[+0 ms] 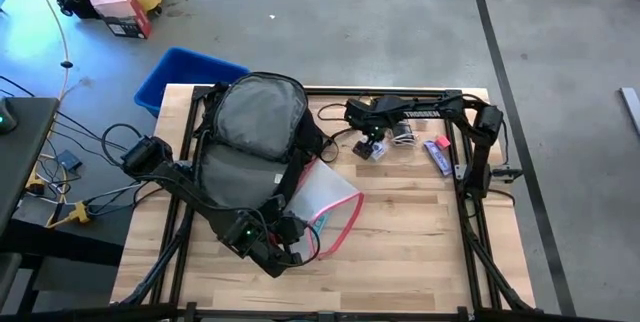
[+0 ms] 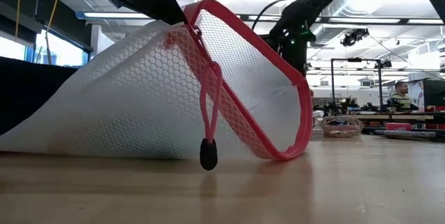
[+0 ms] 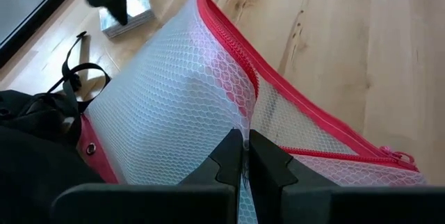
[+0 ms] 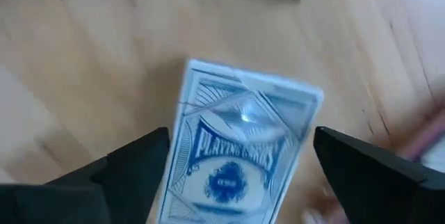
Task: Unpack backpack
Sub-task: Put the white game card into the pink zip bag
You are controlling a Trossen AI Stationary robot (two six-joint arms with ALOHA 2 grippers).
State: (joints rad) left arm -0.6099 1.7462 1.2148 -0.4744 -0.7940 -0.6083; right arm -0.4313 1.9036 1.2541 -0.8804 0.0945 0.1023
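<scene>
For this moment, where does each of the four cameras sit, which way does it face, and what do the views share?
High view: above the table, looking down at a slant on the backpack, both arms and the mesh pouch.
Low view: at table-top height, level across the mesh pouch into the room; an arm enters from above.
Left wrist view: past the shut left gripper, pinching the mesh pouch.
Right wrist view: past the open right gripper onto a card box on the table.
Shared: high, low and left wrist all show the mesh pouch.

Large black matt fabric backpack (image 1: 250, 147) with grey padded cloth panel. Translucent white honeycomb-mesh plastic pouch (image 2: 139, 99), pink woven zip edging. Pale, smooth-finished wooden plank desk (image 1: 420, 232); glossy blue-printed card box (image 4: 240, 144).
</scene>
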